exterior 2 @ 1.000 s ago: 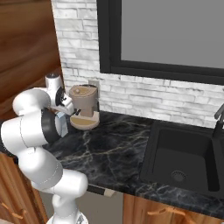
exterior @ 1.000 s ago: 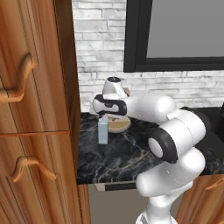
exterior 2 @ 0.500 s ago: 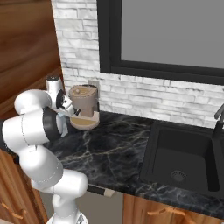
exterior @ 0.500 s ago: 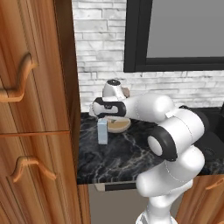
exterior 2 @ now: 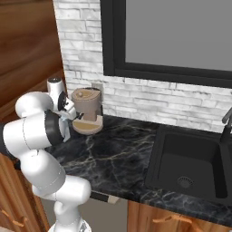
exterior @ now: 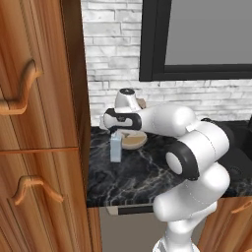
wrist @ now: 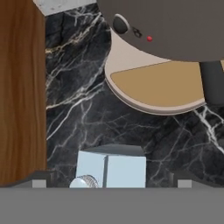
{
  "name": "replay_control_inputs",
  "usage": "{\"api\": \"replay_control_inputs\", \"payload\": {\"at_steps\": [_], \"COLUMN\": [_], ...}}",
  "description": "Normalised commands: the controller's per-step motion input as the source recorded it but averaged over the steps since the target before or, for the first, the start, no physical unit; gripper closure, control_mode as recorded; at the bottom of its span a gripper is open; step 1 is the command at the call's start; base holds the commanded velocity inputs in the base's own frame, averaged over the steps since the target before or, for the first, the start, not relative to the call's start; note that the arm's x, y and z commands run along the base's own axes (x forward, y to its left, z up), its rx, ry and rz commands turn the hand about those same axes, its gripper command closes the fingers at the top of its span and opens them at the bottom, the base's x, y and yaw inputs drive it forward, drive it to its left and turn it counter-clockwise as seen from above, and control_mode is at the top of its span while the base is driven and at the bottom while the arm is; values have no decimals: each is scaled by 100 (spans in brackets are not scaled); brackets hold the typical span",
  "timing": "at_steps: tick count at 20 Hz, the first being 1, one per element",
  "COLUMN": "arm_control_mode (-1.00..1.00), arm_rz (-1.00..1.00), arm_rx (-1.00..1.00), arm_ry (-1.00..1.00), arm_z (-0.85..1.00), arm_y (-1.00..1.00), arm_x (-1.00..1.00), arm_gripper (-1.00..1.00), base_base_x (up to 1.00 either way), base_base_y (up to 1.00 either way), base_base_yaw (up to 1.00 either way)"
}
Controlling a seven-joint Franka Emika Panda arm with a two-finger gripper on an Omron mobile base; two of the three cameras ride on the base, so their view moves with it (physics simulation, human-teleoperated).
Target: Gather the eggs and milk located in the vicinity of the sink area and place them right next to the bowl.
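Observation:
The milk [exterior: 116, 149], a pale blue-grey carton, stands on the black marble counter [exterior: 147, 172] close to the wooden cabinet side. My gripper [exterior: 114, 131] hangs just above it, pointing down. In the hand view the milk [wrist: 112, 169] lies between the two fingertips [wrist: 40, 180], which stand wide apart and touch nothing, so the gripper [wrist: 111, 181] is open. From the right, the gripper [exterior 2: 68, 121] is partly behind my own arm. The sink [exterior 2: 190, 163] lies far to the right. The eggs and the bowl are out of view.
A coffee machine [exterior 2: 87, 108] with a round tan base [wrist: 157, 87] stands right behind the carton. The tall wooden cabinet [exterior: 39, 123] walls off the left. A dark faucet [exterior 2: 226, 118] rises at the sink's far right. Open counter [exterior 2: 113, 154] lies between machine and sink.
The hand has shifted slightly left, settling over the carton. The jaws stay wide open and the carton has not moved.

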Motion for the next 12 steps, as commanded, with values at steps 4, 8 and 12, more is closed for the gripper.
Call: {"api": "replay_control_inputs", "payload": {"at_steps": [4,8,12], "arm_control_mode": [-100,-100,-100], "arm_rz": [0,0,0], "arm_rx": [0,-2,-4], "arm_ry": [0,0,0], "arm_z": [2,-6,-9], "arm_y": [0,0,1], "arm_x": [0,0,0], "arm_gripper": [-100,-100,-100], "base_base_x": [0,0,0], "base_base_y": [0,0,0], "base_base_yaw": [0,0,0]}}
